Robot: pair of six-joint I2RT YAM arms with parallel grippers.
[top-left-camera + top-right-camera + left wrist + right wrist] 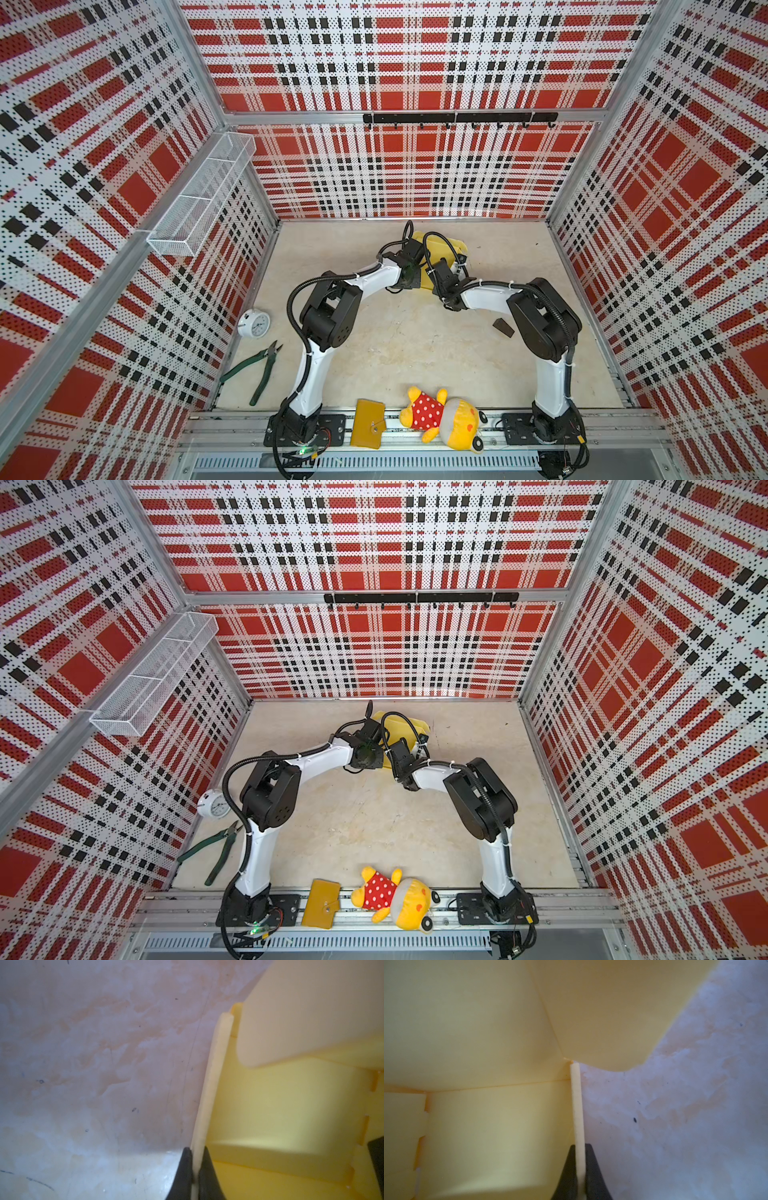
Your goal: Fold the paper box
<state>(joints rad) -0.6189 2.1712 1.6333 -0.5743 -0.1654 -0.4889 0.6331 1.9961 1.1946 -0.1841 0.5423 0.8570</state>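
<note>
The paper box [445, 248] [411, 725] is pale yellow cardboard, partly folded, and stands at the back middle of the floor in both top views. Both arms lean over it and hide most of it. In the left wrist view my left gripper [196, 1149] is shut on the top edge of one upright side wall [218, 1068], with the box's inside [280, 1101] beside it. In the right wrist view my right gripper [580, 1145] is shut on the top edge of another upright side wall [576, 1101]. A large flap [602, 1012] rises beyond that wall.
A white alarm clock [254, 323] and green pliers [257, 370] lie at the left. A mustard wallet [368, 424] and a yellow plush toy [444, 417] lie at the front rail. A small dark block [503, 327] lies right of the middle. A wire basket [199, 195] hangs on the left wall.
</note>
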